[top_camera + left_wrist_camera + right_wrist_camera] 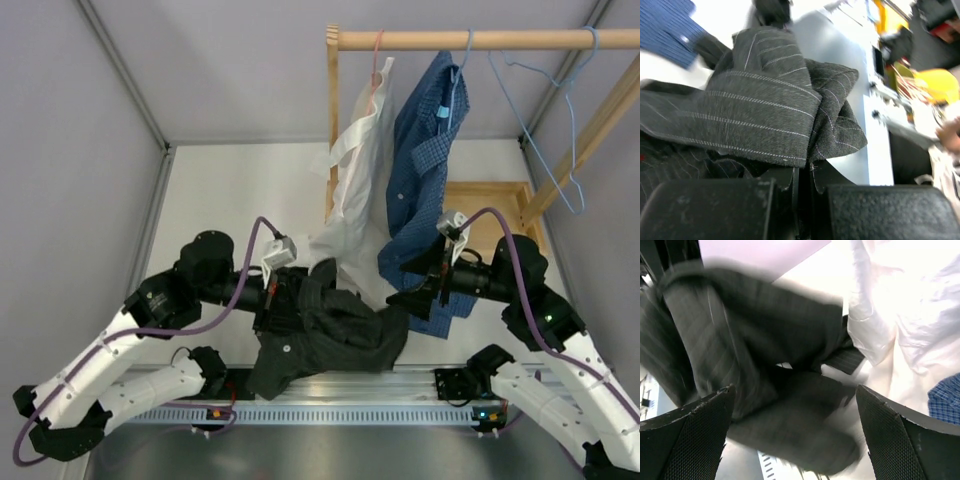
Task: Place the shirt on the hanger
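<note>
Left end effector (802, 176): jaws together, clamped on a fold of the dark pinstriped shirt (765, 100); cloth bunches over its fingers (710, 210); which part of the garment is pinched, can't tell. Right end effector (794, 390): jaws wide apart, holding nothing; the shirt shows just beyond them but blurred, so contact can't be judged.

From overhead the shirt (330, 335) is crumpled betw. the left end effector (285, 305) & the right end effector (410, 300), over the near edge of the desk (230, 190); whether it rests on the desk, can't tell. The hanger (574, 150), light-blue wire, hangs bare at the far right of the wooden rail (520, 39), well apart from the shirt.

Step in hand, prob.: getting a 2nd grip so the shirt can be spread. To do it well:
- the right end effector should close on a collar or shoulder edge, not a thick wad
- take few layers
- keep the left clamp firm
- then draw the two apart so the sleeves drop free
- watch the blue checked shirt (420, 150) just beside the right end effector; easy to snag

Containers: a shallow wooden tray at the right, under the rail. The rail carries the white shirt (355, 190) on a pink hanger (377, 50), the blue checked shirt, & the bare hanger.
</note>
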Controlling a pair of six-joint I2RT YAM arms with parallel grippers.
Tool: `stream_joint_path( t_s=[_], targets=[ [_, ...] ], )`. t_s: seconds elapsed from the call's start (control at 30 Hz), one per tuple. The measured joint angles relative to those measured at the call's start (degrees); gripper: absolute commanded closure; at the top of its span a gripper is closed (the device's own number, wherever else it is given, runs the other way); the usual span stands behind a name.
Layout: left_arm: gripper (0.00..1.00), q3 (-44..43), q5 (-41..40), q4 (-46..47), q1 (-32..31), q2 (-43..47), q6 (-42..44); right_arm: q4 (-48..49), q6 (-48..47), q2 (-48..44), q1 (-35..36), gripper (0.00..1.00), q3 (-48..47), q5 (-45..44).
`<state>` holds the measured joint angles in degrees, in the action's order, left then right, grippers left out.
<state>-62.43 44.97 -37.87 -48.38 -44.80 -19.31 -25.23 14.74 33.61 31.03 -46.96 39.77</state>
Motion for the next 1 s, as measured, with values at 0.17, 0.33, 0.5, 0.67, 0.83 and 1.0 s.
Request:
stream_joint_path(
  t_s=[0.17, 0.33, 0.5, 0.67, 0.83, 1.0],
  targets=[
    [1.00, 9.2, 6.3, 1.6, 0.0, 7.6, 0.4, 3.5, 1.9, 3.1, 0.0, 0.00, 1.9, 2.6],
    [1.00, 9.7, 10.3, 5.2, -0.1, 12.2, 1.3, 9.7, 7.8, 7.8, 0.6, 0.00, 3.9, 6.8],
    [1.00, 12.3, 11.3, 7.5, -0.1, 9.1, 1.5, 19.5, 17.0, 12.6, 10.1, 0.00, 8.1, 8.2],
    [1.00, 12.7, 10.9, 7.5, 0.0, 5.6, 1.6, 28.5, 25.2, 18.2, 21.8, 0.01, 8.5, 7.1],
    [1.00, 12.7, 10.9, 7.5, 0.0, 5.7, 2.0, 33.9, 29.8, 22.5, 30.4, 0.63, 9.9, 3.0],
    [0.93, 12.7, 10.3, 7.5, 0.0, 5.7, 2.6, 32.8, 30.1, 22.8, 32.2, 1.00, 10.1, -4.9]
  ],
)
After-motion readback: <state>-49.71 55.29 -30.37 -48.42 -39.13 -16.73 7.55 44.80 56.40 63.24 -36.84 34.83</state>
